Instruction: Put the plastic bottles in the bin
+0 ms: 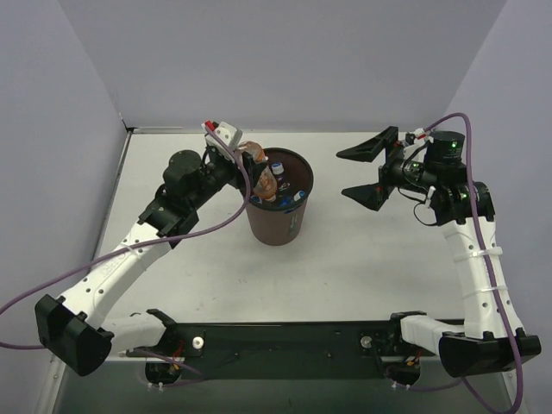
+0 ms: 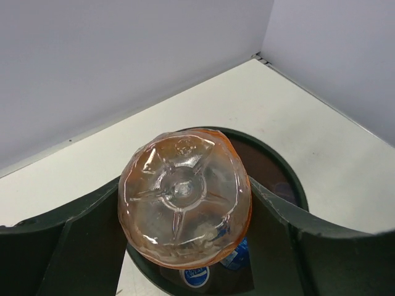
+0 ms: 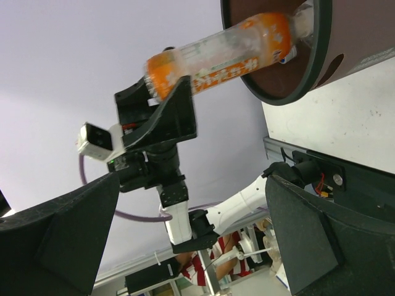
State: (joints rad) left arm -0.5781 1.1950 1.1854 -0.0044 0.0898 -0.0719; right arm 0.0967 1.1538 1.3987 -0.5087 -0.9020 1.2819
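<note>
My left claw, clamped on the orange bottle, holds it neck-down in the bin at mid-frame; the last step, I judge, needs only letting go.

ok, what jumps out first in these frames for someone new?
The orange bottle clamped in the left gripper, tilted with its base poking over the rim of the dark brown bin, near the middle of the top view. Inside the bin lie other bottles. The right gripper hangs wide open to the bin's right, holding nothing.
</note>
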